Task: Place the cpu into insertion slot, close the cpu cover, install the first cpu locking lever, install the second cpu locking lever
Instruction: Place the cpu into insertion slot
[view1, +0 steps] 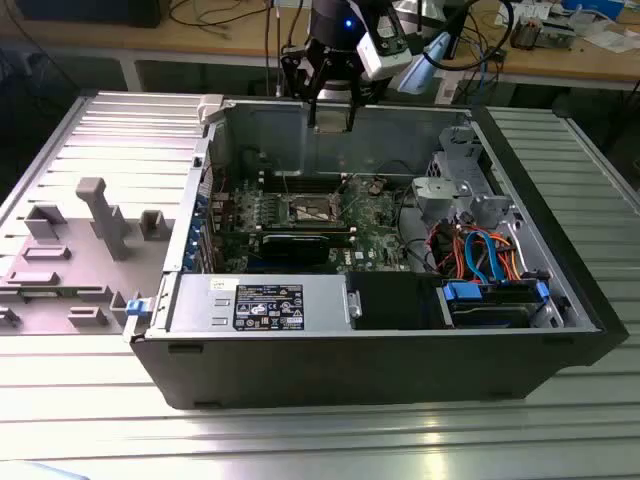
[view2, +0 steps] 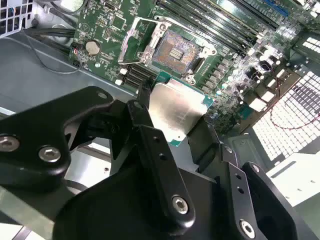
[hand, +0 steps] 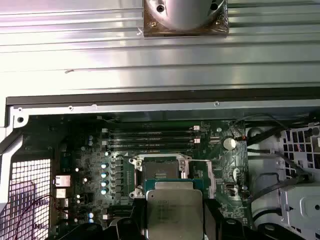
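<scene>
Claw (view2: 172, 115) grips silvery, green-edged square cpu (view2: 177, 106).

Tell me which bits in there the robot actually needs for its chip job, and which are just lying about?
Part of the job: gripper, shut on the chip; empty socket; metal cover frame.

Just lying about: grey power box; blue and orange cables; memory sticks; round battery; grey plastic stand.
</scene>
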